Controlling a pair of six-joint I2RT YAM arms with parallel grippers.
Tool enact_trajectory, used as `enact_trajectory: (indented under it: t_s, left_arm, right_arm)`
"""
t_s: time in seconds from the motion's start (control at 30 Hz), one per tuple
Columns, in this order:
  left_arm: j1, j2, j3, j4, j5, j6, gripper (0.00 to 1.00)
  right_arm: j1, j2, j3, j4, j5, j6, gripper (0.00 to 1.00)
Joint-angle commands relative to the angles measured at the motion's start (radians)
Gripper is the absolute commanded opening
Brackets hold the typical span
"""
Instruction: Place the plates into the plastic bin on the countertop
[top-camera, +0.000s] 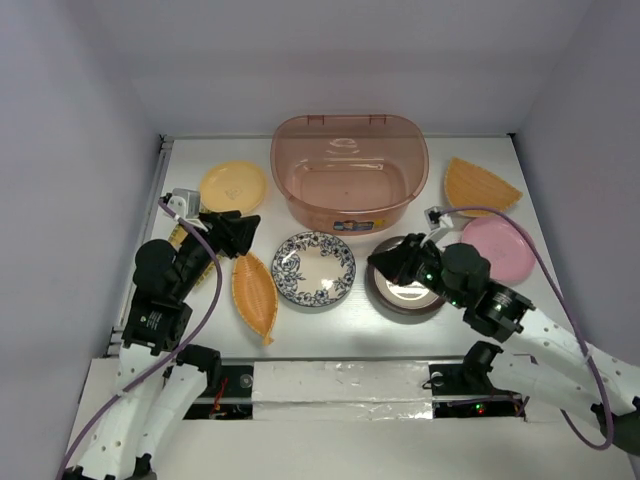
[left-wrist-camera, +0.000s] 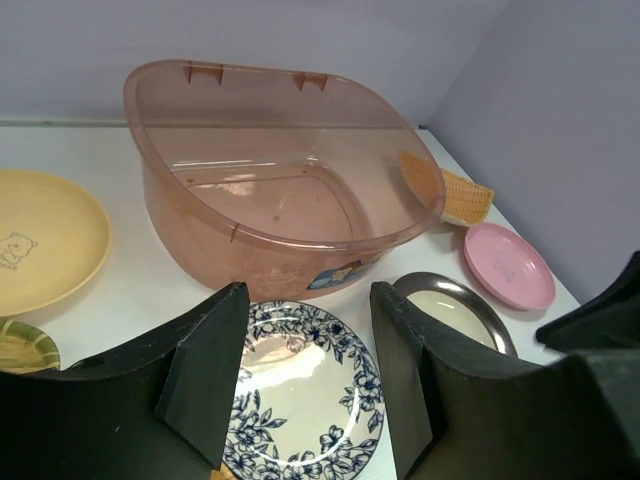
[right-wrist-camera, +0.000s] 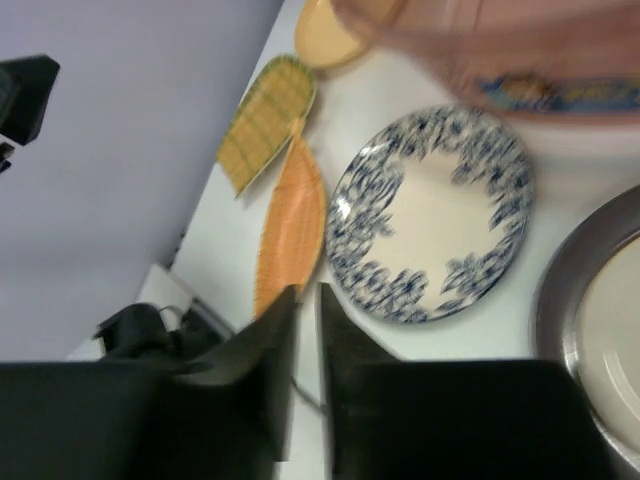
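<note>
Plates: seven are lying loose on the countertop (top-camera: 330, 330); none is sitting in the bin yet.
Near row: the orange leaf-shaped plate (top-camera: 254, 293) is lying at the left, the blue-floral plate (top-camera: 313, 268) in the middle and the brown-rimmed cream plate (top-camera: 408, 295) at the right.
Right gripper (top-camera: 385, 258): it is hanging over the left rim of the brown-rimmed cream plate, just beside the blue-floral plate. Its jaws are drawn almost together and gripping nothing. It is well clear of the rim, not touching it.
Right arm: it is reaching in from the near right, with the forearm angling left and the wrist tipped downward.
Left gripper (top-camera: 238, 232): it is hovering past the far tip of the orange leaf-shaped plate. Its jaws are spread and empty, and it is pointing right toward the blue-floral plate.
Left arm: it is folding up from the near left, covering most of the yellow ribbed plate (right-wrist-camera: 265, 125).
Middle right: the pink plate (top-camera: 498, 248) is lying well apart from both grippers.
Far row: the yellow round plate (top-camera: 233, 186) is lying at the left, the plastic bin (top-camera: 300, 190) is standing upright and empty in the centre, and the orange fan-shaped plate (top-camera: 480, 185) is at the right.
Step in hand: probably the approach to a first plate.
Next move: a spread jaw needs lowering over a plate's rim, closing, then lifting clear of the bin's wall.
</note>
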Motion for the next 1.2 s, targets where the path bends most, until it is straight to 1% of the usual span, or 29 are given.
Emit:
enact_trajectory:
  t_s: [0.0,0.03,0.07,0.1,0.13,0.17,0.2,0.23,0.27,0.3,0.33,0.47,0.5,0.53,0.57,0.6,0.63,0.67,0.7,0.8,0.83,0.97,1.17]
  left_arm:
    - [0.005,-0.015,-0.001,0.032,0.017,0.014,0.48]
    - [0.005,-0.018,-0.001,0.030,0.020,0.013,0.48]
    - [0.005,-0.018,0.001,0.029,0.019,0.013,0.41]
    - [0.005,-0.026,-0.001,0.030,0.022,0.011,0.34]
    - [0.005,-0.027,-0.002,0.030,0.022,0.011,0.34]
    - [0.005,-0.030,-0.004,0.030,0.011,0.010,0.30]
    - [0.005,-0.035,-0.005,0.029,0.004,0.005,0.20]
    - [0.005,-0.038,-0.005,0.029,-0.001,0.005,0.16]
    - [0.005,-0.041,-0.005,0.029,-0.010,0.003,0.12]
    - [0.005,-0.042,-0.004,0.027,-0.013,-0.001,0.02]
    - [0.005,-0.047,-0.004,0.023,-0.018,-0.003,0.00]
    - [0.005,-0.056,0.001,0.014,-0.071,-0.004,0.00]
    - [0.005,-0.058,0.002,-0.009,-0.076,-0.004,0.00]
    - [0.005,-0.055,0.004,-0.012,-0.079,-0.006,0.00]
    - [0.005,-0.056,0.006,-0.017,-0.090,-0.006,0.00]
    - [0.005,-0.055,0.009,-0.022,-0.096,-0.006,0.02]
    - [0.005,-0.056,0.009,-0.026,-0.101,-0.006,0.06]
    - [-0.004,-0.059,0.009,-0.029,-0.105,-0.004,0.15]
    - [-0.004,-0.062,0.009,-0.028,-0.105,-0.004,0.19]
    - [-0.013,-0.061,0.010,-0.029,-0.104,-0.003,0.29]
    - [-0.024,-0.061,0.012,-0.031,-0.105,-0.003,0.30]
    - [-0.033,-0.061,0.015,-0.036,-0.107,0.002,0.32]
    - [-0.042,-0.064,0.018,-0.039,-0.110,0.003,0.33]
  right_arm:
    - [0.078,0.055,-0.019,0.094,0.056,0.068,0.32]
    - [0.112,0.072,-0.019,0.097,0.090,0.079,0.37]
    - [0.129,0.089,-0.019,0.098,0.107,0.089,0.42]
    - [0.159,0.129,-0.017,0.105,0.139,0.114,0.43]
    - [0.160,0.147,-0.020,0.109,0.153,0.126,0.39]
    - [0.188,0.166,-0.023,0.111,0.167,0.143,0.28]
    - [0.201,0.181,-0.033,0.159,0.180,0.180,0.03]
    - [0.213,0.198,-0.040,0.178,0.206,0.192,0.00]
    - [0.224,0.232,-0.043,0.193,0.220,0.208,0.00]
    - [0.242,0.249,-0.045,0.206,0.237,0.244,0.00]
    - [0.242,0.265,-0.050,0.212,0.274,0.263,0.00]
    - [0.253,0.351,-0.083,0.255,0.329,0.359,0.00]
    - [0.253,0.391,-0.086,0.273,0.332,0.391,0.02]
    - [0.253,0.413,-0.089,0.282,0.337,0.404,0.08]
    - [0.253,0.436,-0.089,0.289,0.338,0.416,0.17]
    - [0.253,0.480,-0.089,0.293,0.343,0.451,0.34]
    - [0.253,0.500,-0.091,0.290,0.352,0.476,0.42]
    - [0.253,0.519,-0.096,0.290,0.366,0.500,0.51]
    - [0.253,0.531,-0.115,0.304,0.374,0.552,0.57]
    - [0.253,0.565,-0.204,0.386,0.384,0.669,0.57]
    - [0.253,0.578,-0.218,0.393,0.389,0.692,0.56]
    - [0.253,0.624,-0.235,0.385,0.403,0.748,0.54]
    - [0.253,0.723,-0.220,0.456,0.392,0.775,0.52]
